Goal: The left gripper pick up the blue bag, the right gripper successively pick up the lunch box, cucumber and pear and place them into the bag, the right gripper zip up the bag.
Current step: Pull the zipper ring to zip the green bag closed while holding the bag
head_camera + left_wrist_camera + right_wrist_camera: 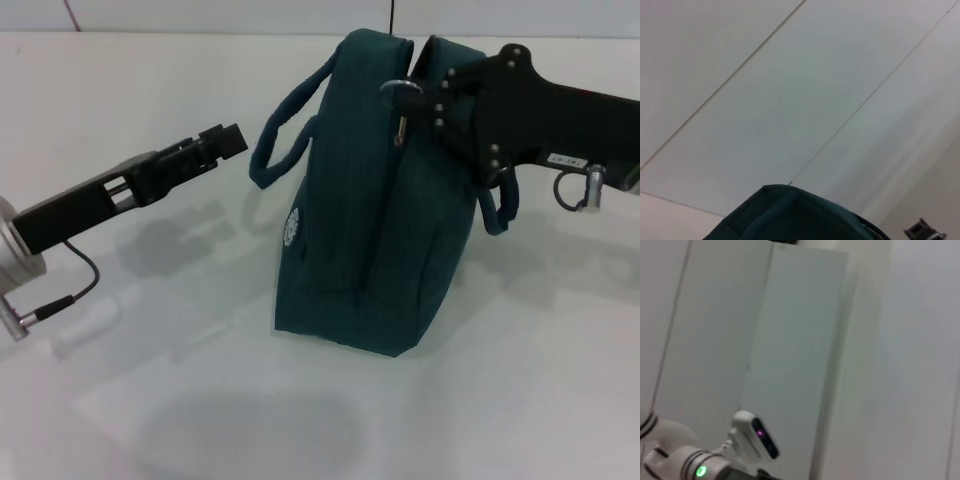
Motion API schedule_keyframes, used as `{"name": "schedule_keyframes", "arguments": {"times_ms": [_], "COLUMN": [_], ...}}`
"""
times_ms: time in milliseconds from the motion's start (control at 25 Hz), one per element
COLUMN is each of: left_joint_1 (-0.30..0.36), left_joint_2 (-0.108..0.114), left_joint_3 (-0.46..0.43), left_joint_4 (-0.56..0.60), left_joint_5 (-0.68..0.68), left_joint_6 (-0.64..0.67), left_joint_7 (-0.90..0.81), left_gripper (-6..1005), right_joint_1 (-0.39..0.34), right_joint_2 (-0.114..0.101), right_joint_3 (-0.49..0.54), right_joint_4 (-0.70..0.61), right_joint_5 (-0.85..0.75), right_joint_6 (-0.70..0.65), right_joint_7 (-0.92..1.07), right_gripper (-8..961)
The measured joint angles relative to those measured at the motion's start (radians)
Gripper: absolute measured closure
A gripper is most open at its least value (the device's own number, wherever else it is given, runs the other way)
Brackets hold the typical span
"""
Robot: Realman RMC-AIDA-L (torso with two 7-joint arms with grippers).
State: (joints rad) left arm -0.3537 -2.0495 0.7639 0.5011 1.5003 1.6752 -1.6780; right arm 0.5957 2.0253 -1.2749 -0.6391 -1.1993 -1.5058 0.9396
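The blue bag (pixel 370 230) stands upright on the white table (pixel 150 380), and its front zip seam is open at the top. My right gripper (pixel 428 95) reaches in from the right at the top of the bag, shut on the ring zip pull (pixel 398 95). Left of the bag, my left gripper (pixel 232 142) hovers a short way from the near loop handle (pixel 280 135) without touching it. A corner of the bag (pixel 790 215) fills the bottom of the left wrist view. The lunch box, cucumber and pear are out of view.
Bare white tabletop lies in front of and to the left of the bag. A white wall (pixel 200 15) runs behind the table. The right wrist view shows only wall panels and the robot's left arm with its wrist camera.
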Motion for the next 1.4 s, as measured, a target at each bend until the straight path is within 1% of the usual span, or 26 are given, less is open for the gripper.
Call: {"name": "schedule_keyframes", "arguments": {"times_ms": [200,360,640,1160,1400], "left_joint_1": [0.001,0.002,0.009,0.003,-0.002], "left_joint_2": [-0.003,-0.005,-0.008,-0.014,-0.014], "left_joint_3": [0.0,0.0,0.007,0.009,0.011], "left_joint_4": [-0.004,-0.005,-0.001,-0.001,-0.001], "left_joint_5": [0.0,0.0,0.011,0.062,0.081], "left_joint_6": [0.0,0.001,0.012,0.027,0.027], "left_joint_7": [0.0,0.0,0.003,0.008,0.007], "left_gripper": [253,254,254,254,258], "right_joint_1": [0.0,0.001,0.01,0.096,0.103], "right_joint_2": [-0.001,-0.002,-0.006,0.002,0.003], "right_joint_3": [0.004,0.0,0.009,-0.098,-0.124], "right_joint_4": [0.006,0.007,0.008,0.029,0.03], "right_joint_5": [0.007,0.032,0.058,0.08,0.101], "right_joint_6": [0.042,0.047,0.048,0.045,0.05], "right_joint_7": [0.087,0.128,0.15,0.158,0.151], "right_gripper": [932,931,930,926,925]}}
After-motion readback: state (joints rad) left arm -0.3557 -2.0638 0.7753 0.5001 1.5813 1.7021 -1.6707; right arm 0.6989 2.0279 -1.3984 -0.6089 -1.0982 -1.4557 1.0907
